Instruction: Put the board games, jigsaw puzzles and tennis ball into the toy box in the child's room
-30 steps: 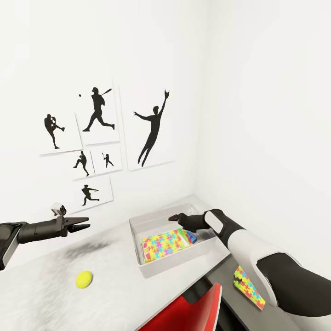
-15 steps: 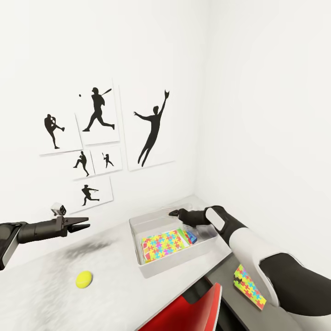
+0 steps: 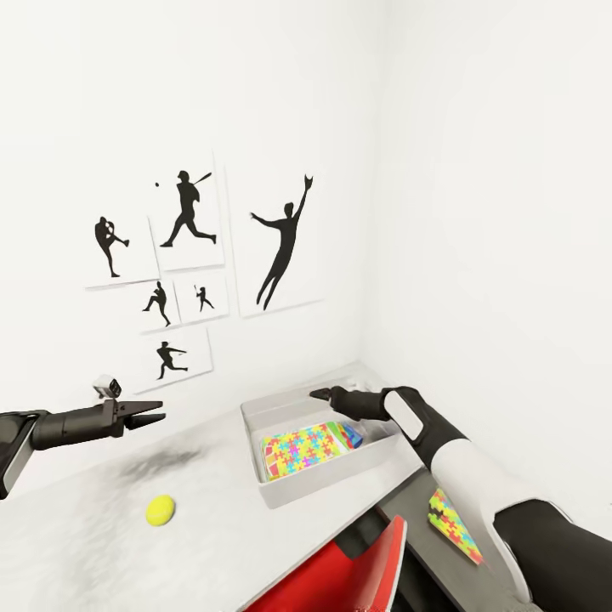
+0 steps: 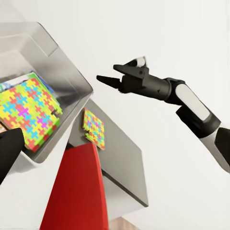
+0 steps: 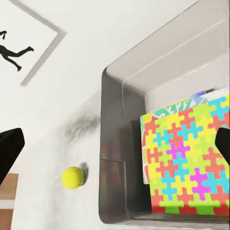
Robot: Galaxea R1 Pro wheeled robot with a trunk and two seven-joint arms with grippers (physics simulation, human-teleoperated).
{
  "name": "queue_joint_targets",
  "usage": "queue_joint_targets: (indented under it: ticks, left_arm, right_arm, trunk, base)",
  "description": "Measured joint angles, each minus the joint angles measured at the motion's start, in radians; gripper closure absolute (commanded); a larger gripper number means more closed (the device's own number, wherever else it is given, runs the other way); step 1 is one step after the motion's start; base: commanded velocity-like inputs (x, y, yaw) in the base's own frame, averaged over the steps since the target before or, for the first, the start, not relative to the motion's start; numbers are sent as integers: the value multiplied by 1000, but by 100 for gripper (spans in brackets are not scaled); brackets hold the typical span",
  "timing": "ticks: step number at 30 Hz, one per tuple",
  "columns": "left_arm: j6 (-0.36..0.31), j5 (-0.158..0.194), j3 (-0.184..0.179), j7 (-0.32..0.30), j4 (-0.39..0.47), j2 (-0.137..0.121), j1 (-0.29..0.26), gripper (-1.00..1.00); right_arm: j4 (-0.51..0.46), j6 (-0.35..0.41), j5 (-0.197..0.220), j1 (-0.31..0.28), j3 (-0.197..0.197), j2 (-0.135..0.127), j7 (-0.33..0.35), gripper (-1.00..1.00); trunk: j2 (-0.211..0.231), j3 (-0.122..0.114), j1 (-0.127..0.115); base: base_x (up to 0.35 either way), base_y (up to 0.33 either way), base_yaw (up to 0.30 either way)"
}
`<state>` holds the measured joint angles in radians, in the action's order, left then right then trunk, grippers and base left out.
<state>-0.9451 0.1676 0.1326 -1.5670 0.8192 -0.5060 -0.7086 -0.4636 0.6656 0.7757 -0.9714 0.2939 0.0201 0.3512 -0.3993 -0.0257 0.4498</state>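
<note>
One jigsaw puzzle point(image 3: 298, 449) lay in the toy box point(image 3: 280, 492), another point(image 3: 453, 526) lower right, one tennis ball point(image 3: 160, 510) (lower left); both grippers' jaws apart: left gripper point(image 3: 151, 411), right gripper point(image 3: 320, 394).

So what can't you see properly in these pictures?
- Board games in the toy box: head view, a jigsaw puzzle covers all but coloured edges.
- Second jigsaw puzzle: head view, right arm hides part.
- Left end effector: left wrist view, cut off by the edge.

Head view: high, looking down at table corner. Both wrist views: closer, facing toy box point(image 4: 72, 76) point(image 5: 115, 143), shared with head view point(image 3: 289, 489).
</note>
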Motion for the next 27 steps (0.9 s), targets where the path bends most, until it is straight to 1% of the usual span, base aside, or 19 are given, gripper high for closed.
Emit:
queue_joint_targets:
  ticks: [3, 9, 12, 13, 16, 19, 23, 24, 25, 27]
  left_arm:
    - [0, 0, 5, 0, 0, -1, 0, -100]
    - [0, -1, 11, 0, 0, -2, 0, -100]
    - [0, -1, 12, 0, 0, -3, 0, -100]
    - [0, -1, 12, 0, 0, -3, 0, -100]
    - [0, -1, 12, 0, 0, -3, 0, -100]
    - [0, -2, 12, 0, 0, -3, 0, -100]
    - [0, -1, 12, 0, 0, -3, 0, -100]
    - [0, -1, 12, 0, 0, -3, 0, -100]
    - [0, -1, 12, 0, 0, -3, 0, -100]
    - [0, -1, 12, 0, 0, -3, 0, -100]
  right_arm:
    - [-3, 0, 2, 1, 0, -8, 9, -100]
    - [-4, -2, 1, 2, 0, -11, 38, -100]
    - [-4, -3, 4, 3, 0, -25, 47, -100]
    - [-4, -3, 1, 3, -3, -32, 60, -100]
    - [-5, -23, -1, 4, -3, -66, 139, -100]
    - [-5, -54, -2, 5, -3, -90, 205, -100]
    - [-5, -77, -3, 6, -2, -132, 302, -100]
    - [-5, -78, -4, 6, -2, -136, 316, -100]
    - [-5, -81, -5, 13, -2, -143, 345, -100]
    - [-16, -87, -7, 49, -2, -156, 413, -100]
  trunk:
    - [0, -5, 0]
    - [0, -15, 0]
    - [0, -20, 0]
    - [0, -21, 0]
    - [0, -26, 0]
    - [0, -31, 0]
    - [0, -38, 0]
    - [0, -39, 0]
    - [0, -41, 0]
    - [0, -44, 0]
  base:
    - [-172, 0, 0]
    - [-175, 0, 0]
    - [-95, 0, 0]
    - [-40, 0, 0]
    - [-19, 0, 0]
    - [-7, 0, 0]
    - [-2, 0, 0]
    - [0, 0, 0]
    - [0, 0, 0]
    - [0, 0, 0]
